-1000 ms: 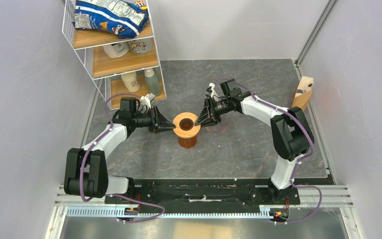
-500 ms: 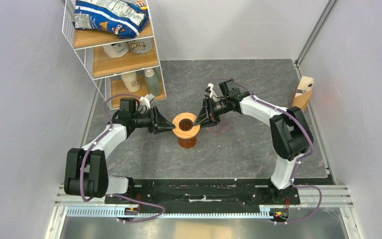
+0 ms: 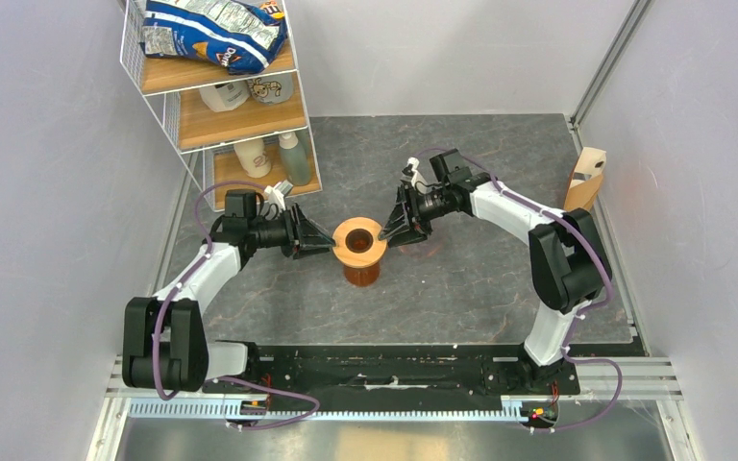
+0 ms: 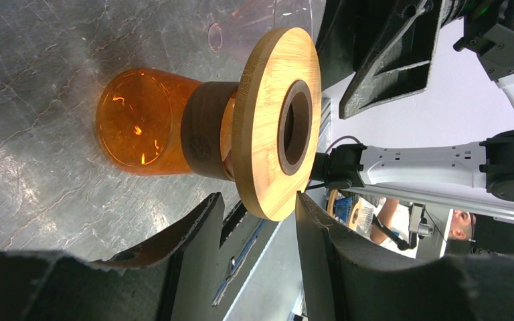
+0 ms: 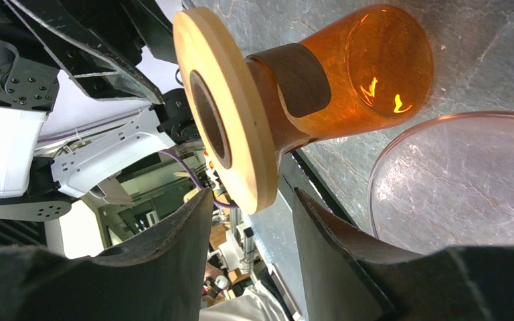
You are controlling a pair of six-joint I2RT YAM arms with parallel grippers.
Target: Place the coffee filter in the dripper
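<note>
Flanking the wood ring, left end effector [image 3: 326,243] and right end effector [image 3: 391,230] both open, empty; I'd fetch the coffee filter next

**Dripper** [image 3: 344,246]: you see a clear glass cone lying on the table. A round light-wood ring with a dark centre hole lies level on top of the amber glass vessel [image 3: 362,274], joined to it by a dark collar.

**Coffee filter** [image 3: 578,196]: note the tan-brown paper standing upright, far to the right of the vessel and well apart from it.
</note>
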